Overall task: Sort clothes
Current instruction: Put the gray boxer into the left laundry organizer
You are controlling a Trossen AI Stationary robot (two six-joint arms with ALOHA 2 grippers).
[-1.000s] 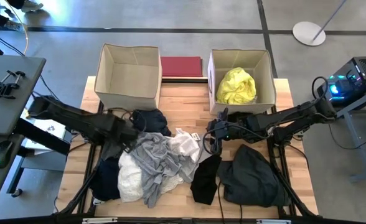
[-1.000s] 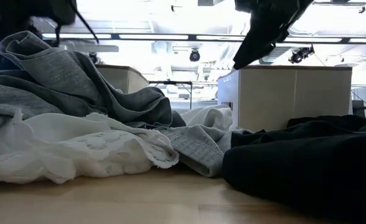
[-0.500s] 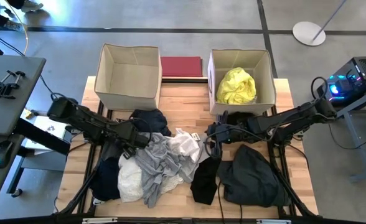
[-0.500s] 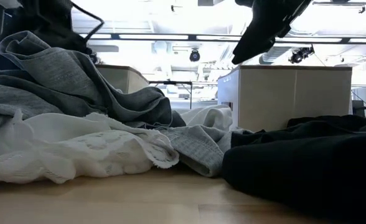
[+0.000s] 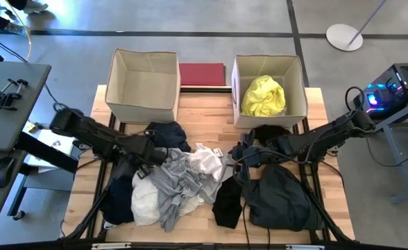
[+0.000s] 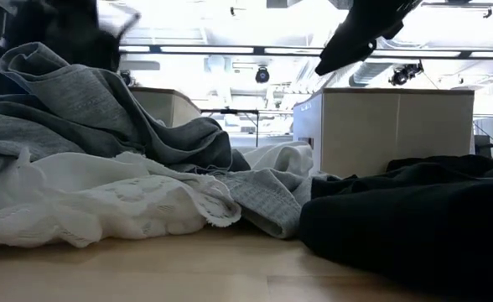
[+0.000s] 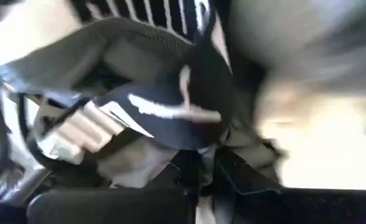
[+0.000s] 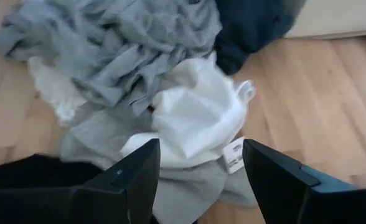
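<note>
A pile of clothes lies mid-table: a grey garment (image 5: 176, 179), a white one (image 5: 208, 161), a lacy white one (image 5: 144, 203), navy ones (image 5: 167, 132) and black ones (image 5: 280, 198). A yellow garment (image 5: 263, 96) lies in the right box (image 5: 303, 90). My left gripper (image 5: 152, 153) is down at the pile's left side, shut on a dark garment with white marks (image 7: 164, 112). My right gripper (image 5: 239, 161) hovers open over the white garment (image 8: 195, 118), touching nothing. My left gripper has its fingers (image 7: 198, 177) closed on a fold of the dark, white-marked cloth (image 7: 189, 140), with grey cloth (image 7: 130, 46) lying around it. The fingers slant down into the pile from the table's left. The view is blurred, so the number of layers does not show.
An empty cardboard box (image 5: 143, 83) stands at the far left, with a flat dark-red rectangle (image 5: 202, 74) between the two boxes. Bare wood (image 5: 211, 132) shows between the boxes and the pile. In the low view the grey garment (image 6: 104, 109) rises high at the left.
My left gripper has gone a little right and nearer into the pile and has shut there. My right gripper, still open, has moved toward the table's near edge, over the gap between the white and black garments. The clothes have kept their places.
</note>
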